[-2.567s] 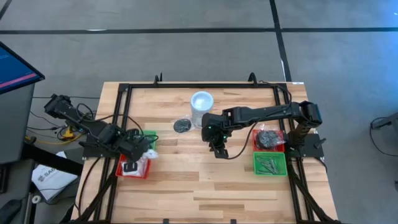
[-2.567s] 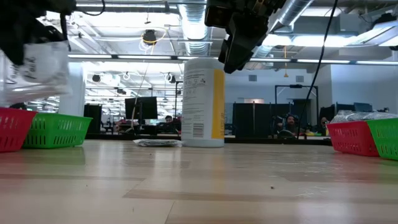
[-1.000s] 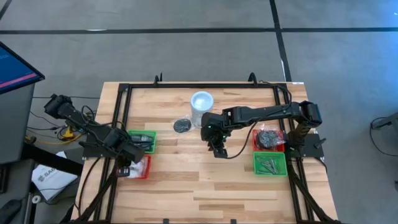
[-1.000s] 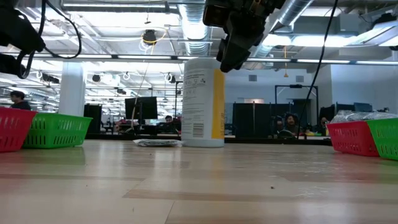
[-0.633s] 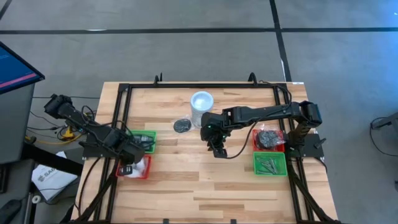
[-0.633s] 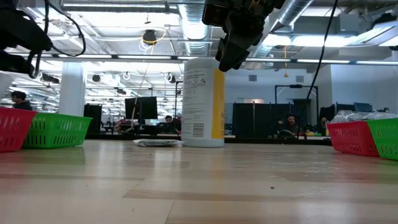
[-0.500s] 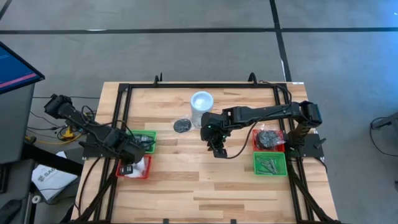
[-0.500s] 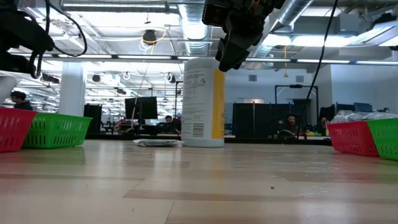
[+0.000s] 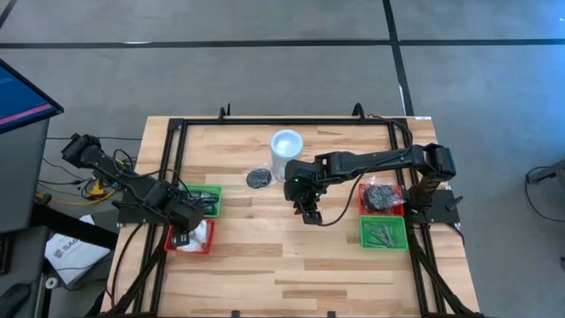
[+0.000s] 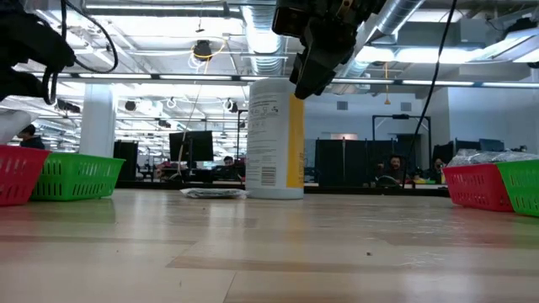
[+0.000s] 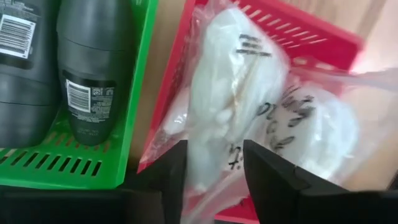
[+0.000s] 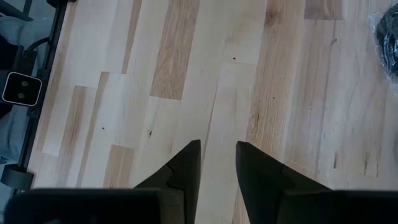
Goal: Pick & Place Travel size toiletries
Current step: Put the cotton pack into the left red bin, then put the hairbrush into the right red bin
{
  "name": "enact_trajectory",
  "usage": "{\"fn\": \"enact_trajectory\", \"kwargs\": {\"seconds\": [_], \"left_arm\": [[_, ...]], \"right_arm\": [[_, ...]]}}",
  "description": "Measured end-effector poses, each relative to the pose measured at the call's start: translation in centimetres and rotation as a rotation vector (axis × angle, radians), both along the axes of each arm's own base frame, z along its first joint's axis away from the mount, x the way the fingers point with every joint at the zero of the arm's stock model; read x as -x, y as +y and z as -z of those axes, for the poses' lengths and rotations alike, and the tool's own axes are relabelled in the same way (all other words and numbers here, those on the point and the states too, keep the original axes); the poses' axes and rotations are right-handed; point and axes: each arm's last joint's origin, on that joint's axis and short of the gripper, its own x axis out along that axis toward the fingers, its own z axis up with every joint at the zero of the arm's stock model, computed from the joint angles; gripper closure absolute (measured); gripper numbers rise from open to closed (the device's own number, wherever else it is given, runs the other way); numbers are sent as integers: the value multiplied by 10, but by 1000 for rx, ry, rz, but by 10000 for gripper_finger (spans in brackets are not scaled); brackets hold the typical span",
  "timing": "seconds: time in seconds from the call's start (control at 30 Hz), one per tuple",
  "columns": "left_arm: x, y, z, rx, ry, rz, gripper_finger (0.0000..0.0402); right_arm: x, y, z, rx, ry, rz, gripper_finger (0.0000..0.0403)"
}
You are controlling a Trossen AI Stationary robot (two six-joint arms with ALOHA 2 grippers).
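L gripper sits over the red tray at the table's L edge, fingers apart with a white packet lying between them, not clearly squeezed; looks like a release or regrasp in hand. To do it well: keep fingers spread, lift straight up so the packet's loose plastic doesn't snag, and keep clear of the tray wall. A 2nd white packet lies beside it in the same tray. Green tray next to it holds 2 dark oblong pieces.

R gripper hovers above bare table mid-table, near the canister, fingers slightly apart, empty.

Counts, high view: 4 trays (2 red, 2 green), 1 canister, 1 dark round item loose by the canister. R-side tray contents too small to count.
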Motion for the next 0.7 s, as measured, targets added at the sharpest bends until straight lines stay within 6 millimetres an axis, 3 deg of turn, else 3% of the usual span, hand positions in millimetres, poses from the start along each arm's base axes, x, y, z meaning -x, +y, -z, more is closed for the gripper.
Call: {"fn": "enact_trajectory", "kwargs": {"seconds": [0.3,0.53,0.7], "left_arm": [[10,7,-14,25,-146,-46,237],[7,15,-26,-61,-381,-115,236],[0,23,-26,-163,-437,-200,242]], "right_arm": [[1,0,3,0,6,1,310],[0,0,3,0,-9,1,310],[-1,0,3,0,-13,1,310]]}}
